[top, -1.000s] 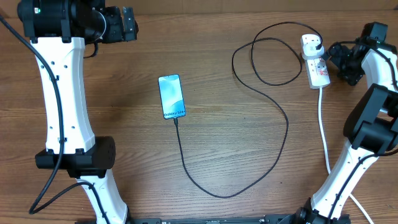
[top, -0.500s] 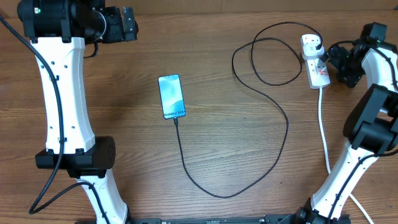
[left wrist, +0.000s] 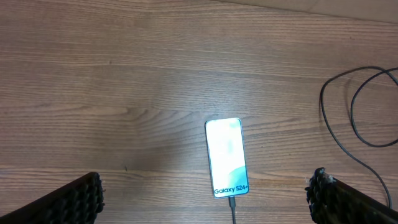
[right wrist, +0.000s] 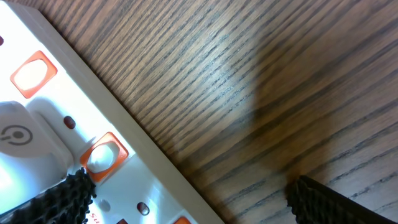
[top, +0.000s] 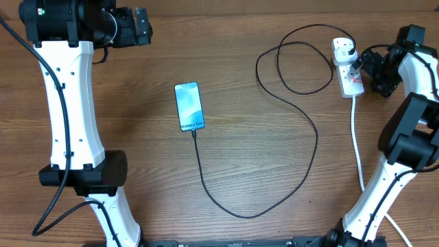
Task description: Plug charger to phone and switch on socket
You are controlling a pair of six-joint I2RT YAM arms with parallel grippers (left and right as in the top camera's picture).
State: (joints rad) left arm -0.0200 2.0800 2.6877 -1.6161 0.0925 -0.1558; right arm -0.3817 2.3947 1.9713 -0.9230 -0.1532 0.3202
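The phone [top: 189, 106] lies flat mid-table with its blue screen lit. The charger [top: 312, 134], a thin black cable, has its tip in the phone's bottom edge [left wrist: 232, 204]. It loops across the table to the far end of the white socket [top: 350, 77]. My right gripper [top: 368, 66] is open just right of the socket. In the right wrist view its left finger [right wrist: 62, 199] overlaps the socket [right wrist: 143, 180] beside an orange switch [right wrist: 102, 155]. My left gripper [top: 144, 26] hangs open at the far left. Its wrist view shows the phone [left wrist: 227, 157] between its fingertips.
A thick white cord [top: 357, 137] runs from the socket toward the table's front edge, past the right arm's base. The charger's loose loops [top: 295, 62] lie left of the socket. Bare wooden tabletop [top: 123, 103] surrounds the phone.
My right gripper has shifted very slightly beside the socket. The phone, cable and left arm have not moved.
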